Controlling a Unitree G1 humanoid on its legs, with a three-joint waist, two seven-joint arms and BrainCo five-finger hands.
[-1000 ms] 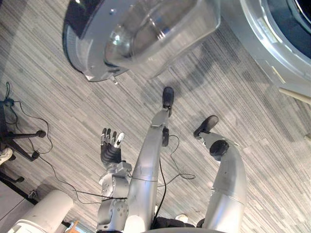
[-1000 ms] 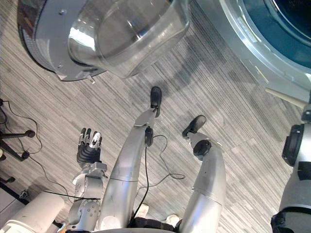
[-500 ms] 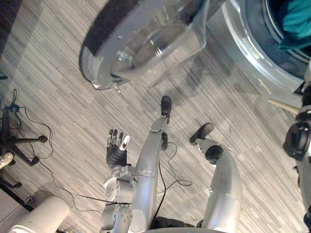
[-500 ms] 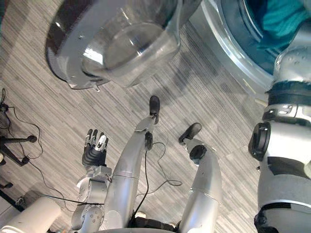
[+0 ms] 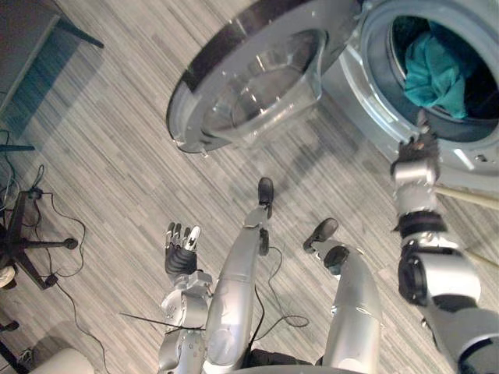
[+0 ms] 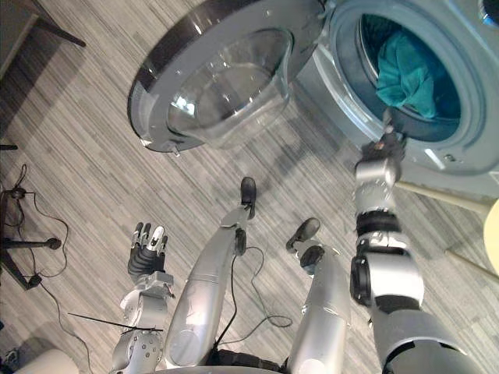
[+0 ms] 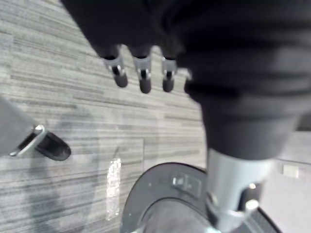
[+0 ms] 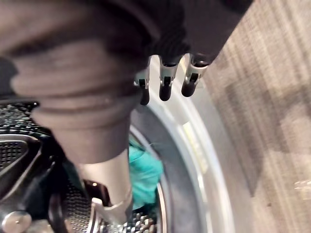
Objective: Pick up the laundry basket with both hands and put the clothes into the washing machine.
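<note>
The washing machine (image 5: 373, 117) stands at the upper right with its round glass door (image 5: 249, 86) swung wide open to the left. A teal cloth (image 5: 433, 74) lies inside the dark drum, also seen past the fingers (image 8: 165, 82) as the cloth (image 8: 143, 174). My right hand (image 5: 413, 152) reaches to the lower rim of the drum's mouth, fingers straight and holding nothing. My left hand (image 5: 179, 253) hangs low at the lower left over the floor, open and empty, its fingers (image 7: 141, 73) straight.
A black wheeled stand (image 5: 31, 241) with cables sits at the left edge. A dark table leg (image 5: 74, 31) crosses the upper left corner. Pale wooden rods (image 6: 444, 195) stick out just below the machine. The open door overhangs the striped grey floor (image 5: 117, 156).
The camera has swung up toward the machine, bringing the drum and teal cloth into view. My right hand has come down to the drum's mouth. The left hand has stayed low and open.
</note>
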